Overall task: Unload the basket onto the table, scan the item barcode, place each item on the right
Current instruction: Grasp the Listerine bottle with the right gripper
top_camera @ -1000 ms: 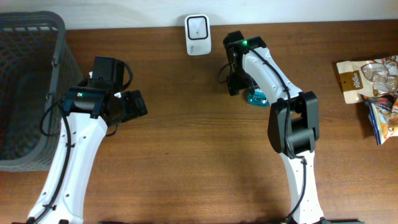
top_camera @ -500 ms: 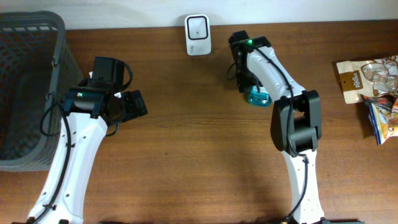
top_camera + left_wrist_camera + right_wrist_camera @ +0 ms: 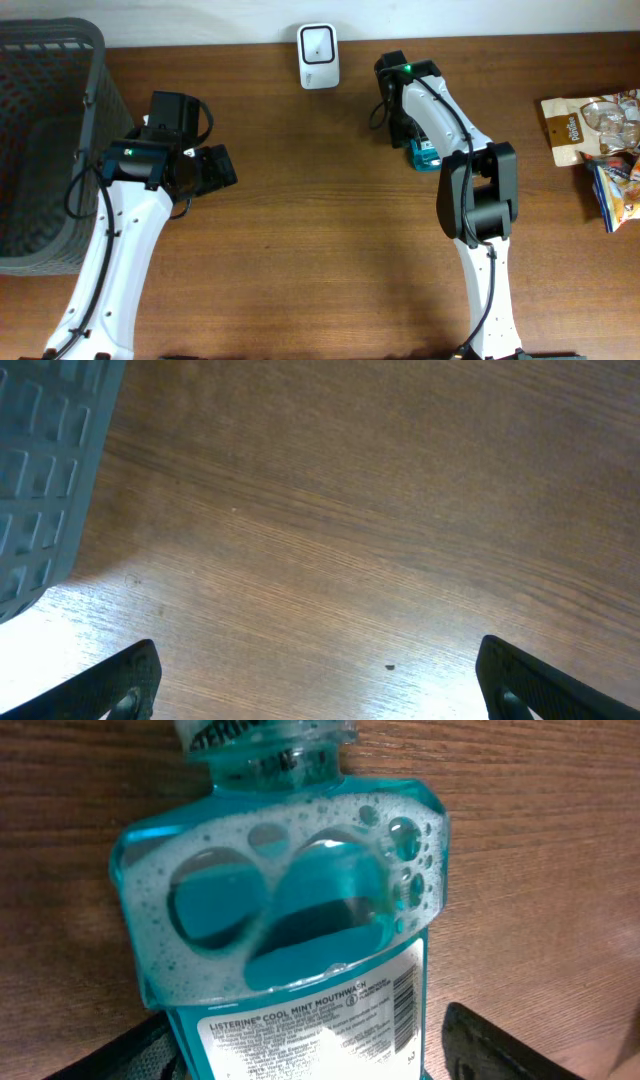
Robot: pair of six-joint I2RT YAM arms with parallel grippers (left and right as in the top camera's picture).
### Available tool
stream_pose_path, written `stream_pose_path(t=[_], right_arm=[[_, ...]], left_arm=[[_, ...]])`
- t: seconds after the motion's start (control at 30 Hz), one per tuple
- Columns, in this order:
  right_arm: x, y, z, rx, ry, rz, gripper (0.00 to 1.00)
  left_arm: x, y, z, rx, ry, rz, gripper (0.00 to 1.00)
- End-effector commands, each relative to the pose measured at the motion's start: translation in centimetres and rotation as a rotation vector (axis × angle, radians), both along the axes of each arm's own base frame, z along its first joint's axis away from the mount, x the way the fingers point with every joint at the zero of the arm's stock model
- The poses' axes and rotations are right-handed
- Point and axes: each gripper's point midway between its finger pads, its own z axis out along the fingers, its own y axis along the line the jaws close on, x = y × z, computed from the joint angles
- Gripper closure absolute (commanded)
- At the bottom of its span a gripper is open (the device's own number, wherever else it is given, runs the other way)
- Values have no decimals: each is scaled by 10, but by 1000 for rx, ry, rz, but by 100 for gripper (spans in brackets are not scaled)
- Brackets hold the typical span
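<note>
The item, a teal mouthwash bottle (image 3: 290, 910), lies flat on the wooden table with its white label and barcode (image 3: 405, 995) facing up. In the overhead view only the end of the bottle (image 3: 425, 156) shows under my right arm. My right gripper (image 3: 310, 1045) straddles the bottle's lower body. Its left finger (image 3: 130, 1055) is close against the side and its right finger (image 3: 500, 1040) stands a small gap away, so it is open. The white scanner (image 3: 318, 42) stands at the table's back edge. My left gripper (image 3: 215, 168) hovers open over bare wood (image 3: 320, 560).
A grey mesh basket (image 3: 40, 40) stands at the far left, and its wall (image 3: 40, 480) shows in the left wrist view. Several snack packets (image 3: 590, 130) lie at the right edge.
My right gripper has shifted to the right over the bottle, and its jaws have narrowed around it. The left arm has not moved.
</note>
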Motion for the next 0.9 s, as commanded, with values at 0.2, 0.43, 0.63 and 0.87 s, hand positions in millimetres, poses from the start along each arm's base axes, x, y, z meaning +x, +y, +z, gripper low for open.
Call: stream_pose_path(t=[0.2, 0.43, 0.63, 0.87], right_arm=[[-4, -4, -21, -27, 48, 17, 32], [-3, -4, -18, -25, 41, 17, 42], [2, -3, -13, -21, 24, 17, 49], [11, 4, 15, 20, -14, 17, 63]], left_arm=[[1, 3, 7, 3, -23, 19, 1], [1, 3, 7, 3, -23, 19, 1], [1, 3, 7, 3, -23, 19, 1], [1, 3, 7, 3, -23, 19, 1]])
